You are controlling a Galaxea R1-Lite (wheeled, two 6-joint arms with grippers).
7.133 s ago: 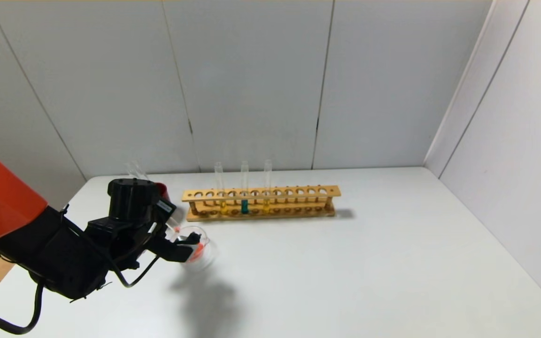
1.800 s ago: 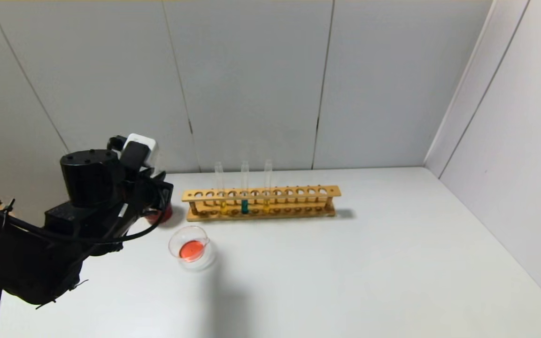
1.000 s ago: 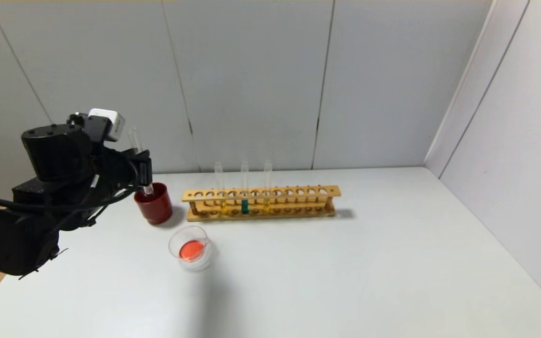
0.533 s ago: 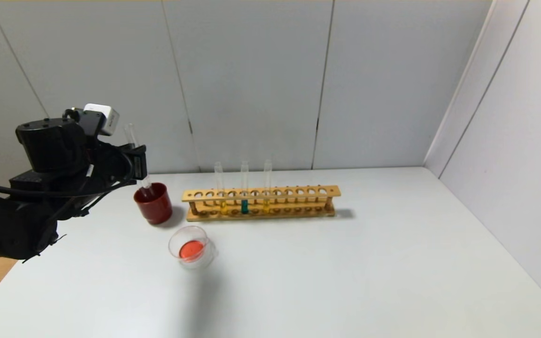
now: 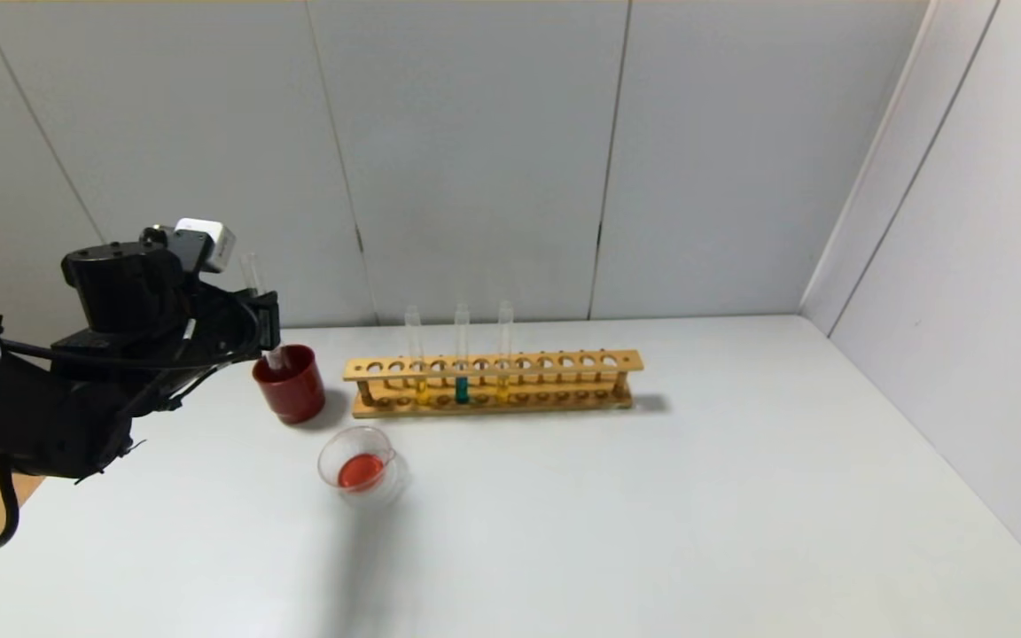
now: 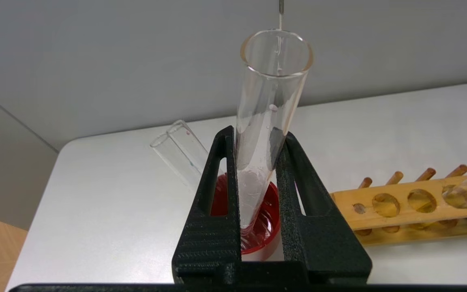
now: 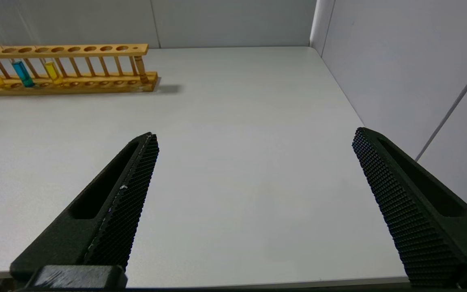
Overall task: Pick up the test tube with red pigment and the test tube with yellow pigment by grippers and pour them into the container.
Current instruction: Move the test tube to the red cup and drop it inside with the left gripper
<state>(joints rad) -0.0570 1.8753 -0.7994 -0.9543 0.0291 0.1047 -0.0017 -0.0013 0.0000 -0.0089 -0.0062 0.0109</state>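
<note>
While the left pincer point(image 6: 258, 178) clamps the emptied red tube point(image 6: 264, 134) mid-length over the red cup point(image 5: 290, 384) near the desk's far-left corner, the thin, slick, brittle glass wants gentle pressure; the right pincer point(image 7: 253, 202) gapes idle.

Light: you get bright, even overhead light | Shadows: soft ones on the bench point(image 5: 652, 496) beside the rack point(image 5: 493, 383) and cup point(image 5: 291, 384) | Glare: mild on bench | Focus: sharp; wrist views bend at edges
</note>
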